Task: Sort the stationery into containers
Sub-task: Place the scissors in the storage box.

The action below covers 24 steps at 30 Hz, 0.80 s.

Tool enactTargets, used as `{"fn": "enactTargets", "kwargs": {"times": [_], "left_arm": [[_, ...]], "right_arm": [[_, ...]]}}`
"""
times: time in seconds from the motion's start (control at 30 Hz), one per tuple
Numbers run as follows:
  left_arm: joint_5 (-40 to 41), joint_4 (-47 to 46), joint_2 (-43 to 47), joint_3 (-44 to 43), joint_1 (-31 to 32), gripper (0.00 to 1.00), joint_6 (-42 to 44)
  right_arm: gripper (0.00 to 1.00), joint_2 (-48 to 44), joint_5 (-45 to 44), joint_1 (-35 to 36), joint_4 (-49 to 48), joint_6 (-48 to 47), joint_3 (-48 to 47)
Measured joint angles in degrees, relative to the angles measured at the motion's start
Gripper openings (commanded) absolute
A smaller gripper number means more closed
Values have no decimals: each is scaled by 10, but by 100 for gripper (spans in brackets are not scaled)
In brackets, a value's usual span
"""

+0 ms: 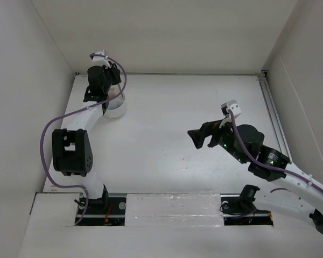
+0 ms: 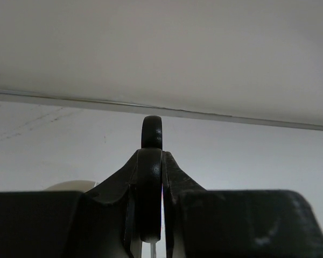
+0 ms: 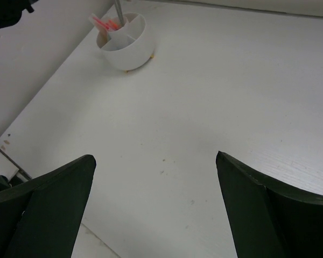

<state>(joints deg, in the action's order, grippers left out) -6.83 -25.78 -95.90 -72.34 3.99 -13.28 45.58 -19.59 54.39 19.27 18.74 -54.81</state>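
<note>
The left jaws are squeezing the scissors (image 2: 152,131) by a black handle ring, dangling the stiff, pointy blades into the white tub (image 3: 133,52) where they could swing, while the right jaws are hanging spread wide, holding nothing.

From above, my left arm (image 1: 101,80) covers only part of the tub (image 1: 117,111), so I cannot see all that lies in it. At my left wrist only one black loop of the scissors (image 2: 151,134) shows; the blades drop below the picture's edge. From my right wrist the pens (image 3: 105,24) are too small to count.
</note>
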Motion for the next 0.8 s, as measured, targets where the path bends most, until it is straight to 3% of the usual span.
{"fn": "enactTargets", "kwargs": {"times": [0.8], "left_arm": [[-26,-83,-122,-54,-37,0,25]], "right_arm": [[100,-13,44,0,12,15,66]]}}
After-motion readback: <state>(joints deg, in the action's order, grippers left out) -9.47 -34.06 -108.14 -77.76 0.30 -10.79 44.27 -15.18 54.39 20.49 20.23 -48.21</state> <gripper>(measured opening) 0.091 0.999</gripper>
